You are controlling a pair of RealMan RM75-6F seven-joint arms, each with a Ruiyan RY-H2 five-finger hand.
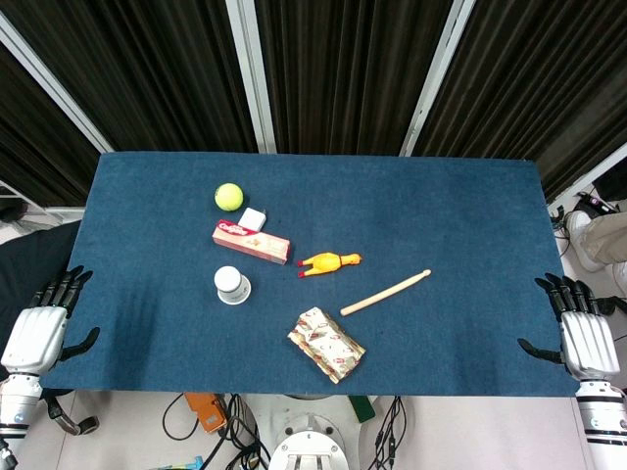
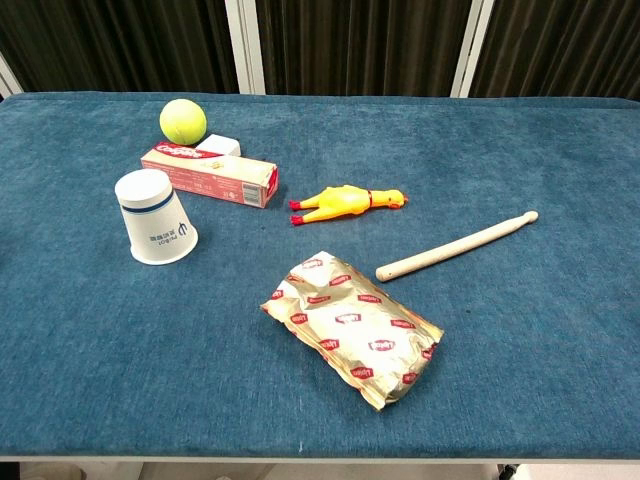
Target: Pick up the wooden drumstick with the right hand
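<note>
The wooden drumstick [image 1: 385,292] lies flat on the blue table [image 1: 460,215], slanting from near centre up to the right; in the chest view the drumstick [image 2: 457,245] sits right of centre. My right hand [image 1: 588,338] hovers by the table's right front corner, fingers spread and holding nothing, far from the stick. At the left front corner my left hand [image 1: 39,333] hovers open as well. Neither hand shows in the chest view.
A foil snack packet [image 1: 326,344] lies just left of the stick's butt end. A yellow rubber chicken [image 1: 329,262], a red toothpaste box [image 1: 251,242], an upturned paper cup [image 1: 232,285], a tennis ball [image 1: 228,197] and a small white box [image 1: 253,218] lie further left.
</note>
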